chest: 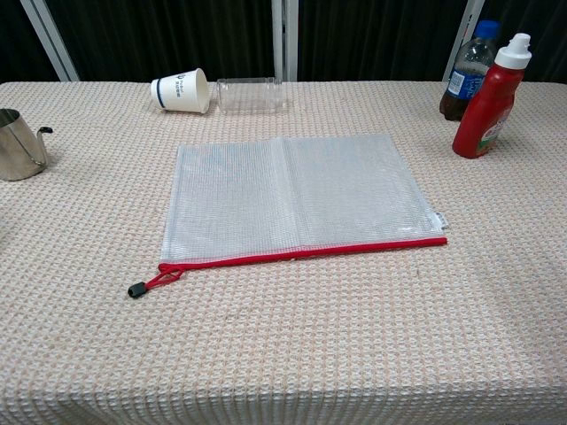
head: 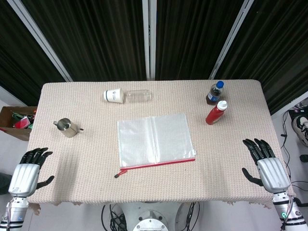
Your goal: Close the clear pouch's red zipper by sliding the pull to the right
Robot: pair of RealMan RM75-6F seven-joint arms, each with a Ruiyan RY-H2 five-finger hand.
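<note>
Head view: clear pouch flat at the centre of the worktop, red zipper along the edge facing the near edge, pull at the zipper's left end, trailing off the pouch's near-left corner. Left hand at the near-left corner of the worktop, fingers spread, holding nothing, well apart from the pouch. Right hand at the near-right corner, fingers likewise spread and empty. Paper cup on its side near the far edge, touching a clear bottle also lying down. Metal pitcher upright toward the left edge. Red sauce bottle and dark drink bottle close together toward the far-right corner. Cardboard box beyond the left edge. Chest view: pouch flat mid-worktop, zipper on its near side, black-tipped pull off the near-left corner, resting on the woven cloth. Cup and clear bottle at the far edge, pitcher at the left edge, red sauce bottle just in front of the drink bottle at far right. Neither hand visible here.
</note>
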